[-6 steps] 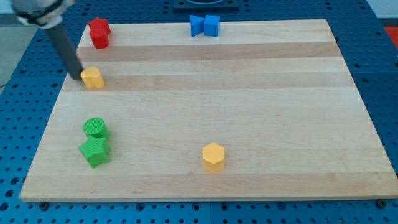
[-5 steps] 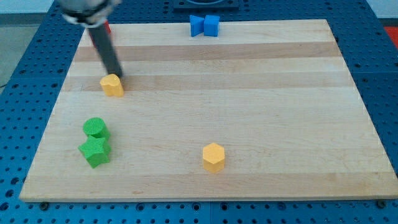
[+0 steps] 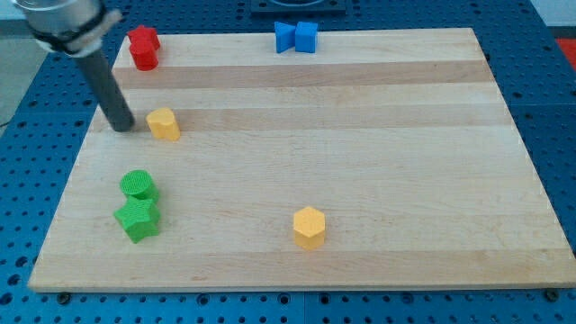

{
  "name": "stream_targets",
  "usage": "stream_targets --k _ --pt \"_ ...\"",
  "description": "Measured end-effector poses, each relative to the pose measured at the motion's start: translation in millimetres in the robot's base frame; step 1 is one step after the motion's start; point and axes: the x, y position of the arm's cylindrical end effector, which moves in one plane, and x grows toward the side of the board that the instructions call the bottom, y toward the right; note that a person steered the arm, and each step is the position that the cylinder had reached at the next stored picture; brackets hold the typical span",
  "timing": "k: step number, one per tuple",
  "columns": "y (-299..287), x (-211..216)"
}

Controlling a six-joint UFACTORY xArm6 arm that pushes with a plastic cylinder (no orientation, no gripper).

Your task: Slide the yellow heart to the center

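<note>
One yellow heart lies near the board's left side, well left of centre. My tip rests just to its left, with a narrow gap that looks open, though contact is hard to rule out. Being a bare rod, it holds nothing. Its upper part is cut off at the view's top. Beneath lies a pale wooden board on a blue perforated table.

Pale striped wooden board. Yellow plastic heart, yellow hexagon, red block, two blue blocks, green cylinder, green star. Dark rod, my tip.
</note>
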Motion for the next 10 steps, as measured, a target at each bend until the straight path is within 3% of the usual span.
stream_targets --k 1,2,4,5,6,7,8,10 --pt "98.0 14.1" --pt "140.1 16.4" --pt "27.9 1.0" --pt "34.6 -34.6" --pt "90.6 -30.9" --pt "176.4 10.2" --pt "197.1 24.9" --pt "136.2 -20.1"
